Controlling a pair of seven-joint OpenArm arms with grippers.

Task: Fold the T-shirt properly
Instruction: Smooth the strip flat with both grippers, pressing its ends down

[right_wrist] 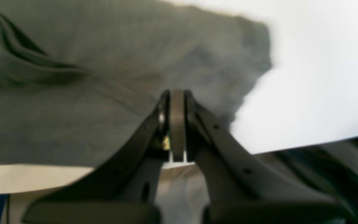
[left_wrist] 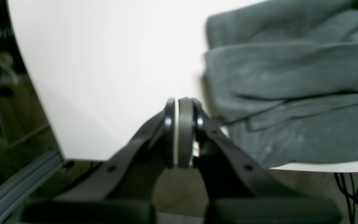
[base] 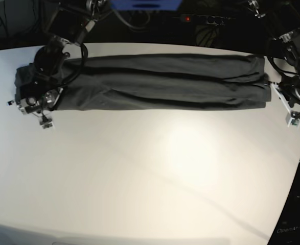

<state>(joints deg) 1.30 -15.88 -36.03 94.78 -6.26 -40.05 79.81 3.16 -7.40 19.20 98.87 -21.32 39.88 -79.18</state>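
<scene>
Two grippers, both closed and holding nothing: left gripper (left_wrist: 183, 104) beside the T-shirt (base: 160, 81), right gripper (right_wrist: 176, 95) over it, on the counter (base: 139, 173).

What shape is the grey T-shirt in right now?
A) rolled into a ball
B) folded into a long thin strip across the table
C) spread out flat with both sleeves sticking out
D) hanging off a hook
B: in the base view the T-shirt lies as a long narrow band on the white table, stretching between the two arms.
</scene>
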